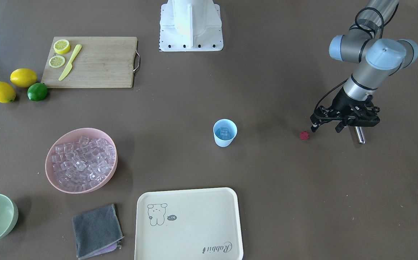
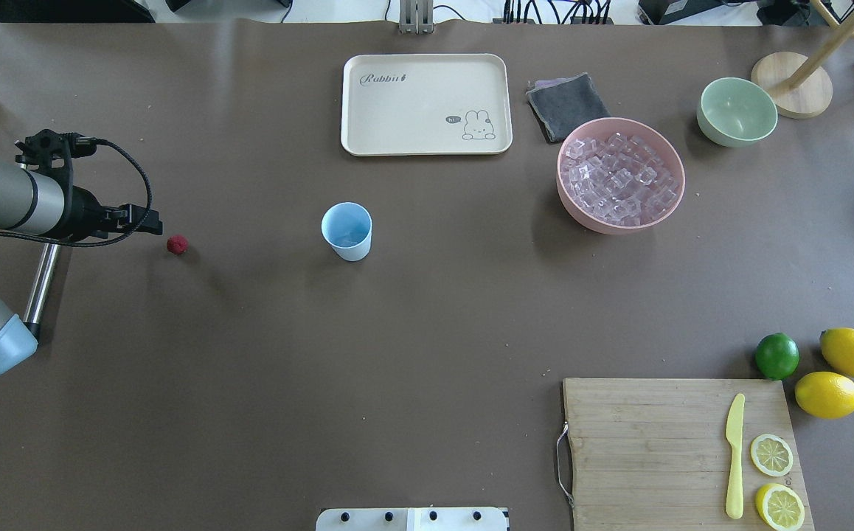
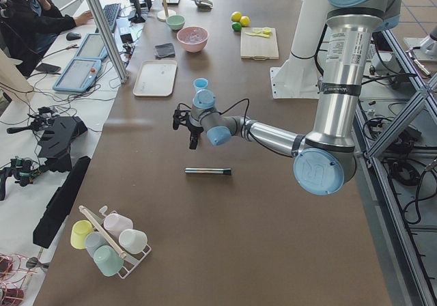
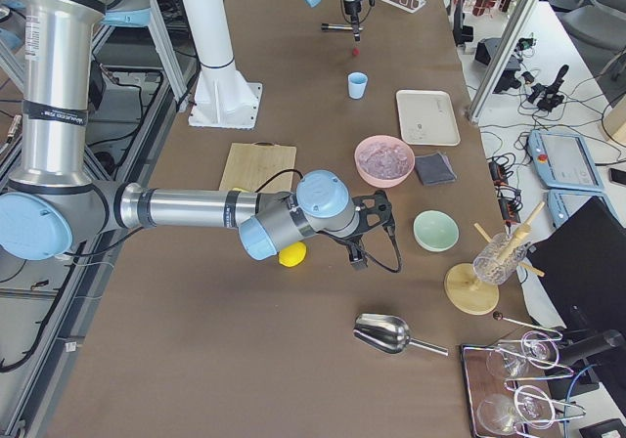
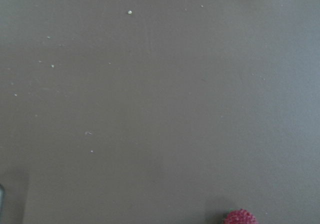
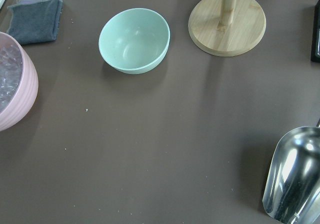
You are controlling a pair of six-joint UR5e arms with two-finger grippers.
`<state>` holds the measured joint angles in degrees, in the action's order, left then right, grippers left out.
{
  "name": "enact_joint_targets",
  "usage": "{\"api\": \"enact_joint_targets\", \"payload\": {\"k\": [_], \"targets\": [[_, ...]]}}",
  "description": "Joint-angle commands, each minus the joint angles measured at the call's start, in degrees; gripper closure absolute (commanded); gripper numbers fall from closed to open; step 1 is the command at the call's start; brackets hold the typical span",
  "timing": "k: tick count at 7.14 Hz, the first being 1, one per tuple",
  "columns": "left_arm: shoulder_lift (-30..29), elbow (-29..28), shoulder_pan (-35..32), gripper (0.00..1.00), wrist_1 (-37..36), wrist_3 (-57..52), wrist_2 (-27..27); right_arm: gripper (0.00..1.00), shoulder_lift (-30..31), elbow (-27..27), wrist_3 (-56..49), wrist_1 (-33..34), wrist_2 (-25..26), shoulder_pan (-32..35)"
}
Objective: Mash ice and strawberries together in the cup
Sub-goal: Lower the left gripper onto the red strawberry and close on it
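Left gripper (image 1: 326, 127): right of the front-facing frame, jaws apart and empty, just beside the strawberry (image 1: 304, 135), which lies on the table (image 1: 266, 173) well right of the cup (image 1: 223, 141); a metal rod (image 1: 360, 134) lies under the wrist. Cup: frame centre, upright, a few ice cubes (image 1: 225, 133) inside, many more filling the pink bowl (image 1: 113, 172) at lower left. Right gripper (image 4: 358, 252): shown only in the side view, near the pale green bowl (image 4: 435, 231); jaws apart.

Cream tray (image 1: 201, 216) — grey cloth (image 1: 95, 229) beside
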<state>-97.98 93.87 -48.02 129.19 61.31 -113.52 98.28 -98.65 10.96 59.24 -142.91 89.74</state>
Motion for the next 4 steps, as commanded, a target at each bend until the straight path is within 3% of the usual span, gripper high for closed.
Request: {"api": "enact_joint_targets", "payload": {"k": [1,4], "targets": [[-1.5,-0.5,1.6,0.02,-0.8,0.2,0.1,0.02,0.1,0.0,-0.1,0.0,0.0,0.0],[-4.7,-2.4,3.4,0.03,-2.6,-0.4,1.7,0.02,0.4,0.1,-0.1,0.0,0.0,0.0]]}}
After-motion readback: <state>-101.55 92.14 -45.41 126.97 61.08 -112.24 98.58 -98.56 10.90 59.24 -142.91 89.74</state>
